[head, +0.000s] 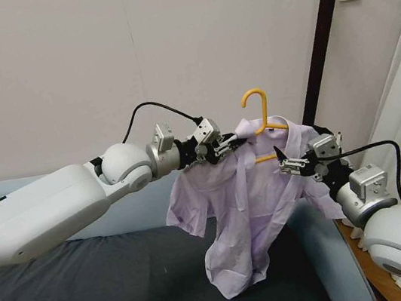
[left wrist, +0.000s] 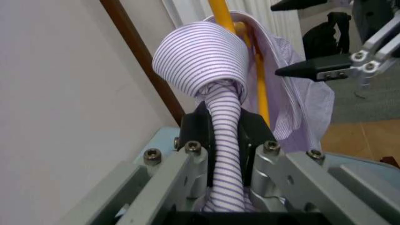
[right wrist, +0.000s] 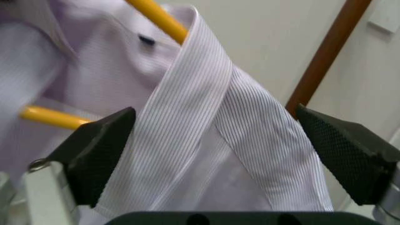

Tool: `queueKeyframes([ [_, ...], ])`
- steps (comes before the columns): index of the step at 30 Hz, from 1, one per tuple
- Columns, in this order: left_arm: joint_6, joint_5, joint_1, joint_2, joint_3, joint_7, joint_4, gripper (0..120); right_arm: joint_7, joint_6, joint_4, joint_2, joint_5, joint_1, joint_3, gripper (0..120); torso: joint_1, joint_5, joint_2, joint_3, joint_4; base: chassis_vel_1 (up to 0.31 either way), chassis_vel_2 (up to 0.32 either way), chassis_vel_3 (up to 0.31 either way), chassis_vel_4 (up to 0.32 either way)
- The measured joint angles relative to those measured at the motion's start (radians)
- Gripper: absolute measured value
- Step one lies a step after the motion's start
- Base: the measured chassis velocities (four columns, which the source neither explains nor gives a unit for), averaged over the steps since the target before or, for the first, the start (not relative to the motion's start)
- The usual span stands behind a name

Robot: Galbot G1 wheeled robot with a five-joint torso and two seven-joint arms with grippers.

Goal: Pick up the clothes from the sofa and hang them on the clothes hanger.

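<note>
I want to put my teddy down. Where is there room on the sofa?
The dark sofa seat is bare from under the left arm across to the hanging shirt. It is crowded up by the yellow hanger: the left gripper grips the shirt and the right gripper, fingers open, sits close beside it.

Count: 1 striped lilac shirt (head: 241, 213), 1 yellow hanger (head: 256, 103), 2 grippers (left gripper (head: 237, 142), right gripper (head: 286, 160)), 2 white arms (head: 43, 214), 2 black cables (head: 149, 106), one per arm, 1 dark sofa (head: 93, 290), 1 brown wooden post (head: 323, 32)
</note>
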Motion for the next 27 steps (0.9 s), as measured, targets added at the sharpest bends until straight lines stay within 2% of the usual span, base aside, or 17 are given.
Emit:
queueKeyframes([
  [4, 0.006, 0.003, 0.002, -0.008, -0.003, -0.006, 0.000, 7, 0.018, -0.017, -0.032, 0.007, -0.058, -0.029, 0.001, 79, 0.000, -0.0001, 0.000, 0.000, -0.0006, 0.000, 0.000, 0.000, 0.000],
  [5, 0.006, 0.003, 0.002, -0.008, -0.003, -0.006, 0.000, 7, 0.018, -0.017, -0.032, 0.007, -0.058, -0.029, 0.001, 79, 0.000, -0.0001, 0.000, 0.000, -0.0006, 0.000, 0.000, 0.000, 0.000],
  [9, 0.007, 0.001, 0.002, -0.021, -0.003, -0.008, 0.003, 7, 0.011, -0.017, -0.030, 0.011, -0.066, -0.034, -0.004, 59, 0.000, -0.0001, 0.000, 0.000, -0.0006, 0.000, 0.000, 0.000, 0.000],
  [10, 0.007, 0.001, 0.002, -0.021, -0.003, -0.008, 0.003, 7, 0.011, -0.017, -0.030, 0.011, -0.066, -0.034, -0.004, 59, 0.000, -0.0001, 0.000, 0.000, -0.0006, 0.000, 0.000, 0.000, 0.000],
  [12, 0.007, 0.000, 0.002, -0.021, -0.002, -0.009, -0.001, 7, 0.009, -0.015, -0.030, 0.011, -0.066, -0.039, -0.004, 49, 0.000, -0.0002, 0.000, 0.000, -0.0004, 0.000, 0.000, 0.000, 0.000],
  [15, 0.008, -0.001, 0.003, -0.019, -0.001, -0.009, -0.003, 7, 0.006, -0.008, -0.033, 0.011, -0.070, -0.042, -0.004, 43, 0.000, -0.0002, 0.000, 0.000, -0.0005, 0.000, 0.000, 0.000, 0.000],
  [18, 0.007, -0.001, 0.005, -0.011, 0.000, -0.008, -0.009, 7, 0.001, -0.001, -0.034, 0.011, -0.073, -0.042, -0.004, 27, 0.000, -0.0002, 0.000, 0.000, -0.0004, 0.000, 0.000, 0.000, 0.000],
  [20, 0.007, -0.001, 0.005, -0.010, 0.000, -0.008, -0.010, 7, 0.001, 0.000, -0.034, 0.011, -0.074, -0.042, -0.004, 26, 0.000, -0.0002, 0.000, 0.000, -0.0004, 0.000, 0.000, 0.000, 0.000],
  [24, 0.007, 0.000, 0.007, 0.001, 0.003, -0.006, -0.015, 7, -0.006, 0.011, -0.028, 0.008, -0.082, -0.046, -0.004, 6, 0.000, -0.0003, 0.000, 0.000, -0.0004, 0.000, 0.000, 0.000, 0.000],
  [27, 0.007, 0.001, 0.007, 0.005, 0.004, -0.006, -0.015, 7, -0.012, 0.016, -0.022, 0.005, -0.088, -0.050, -0.003, 0, 0.000, -0.0003, 0.000, 0.000, -0.0004, 0.000, 0.000, 0.000, 0.000],
])
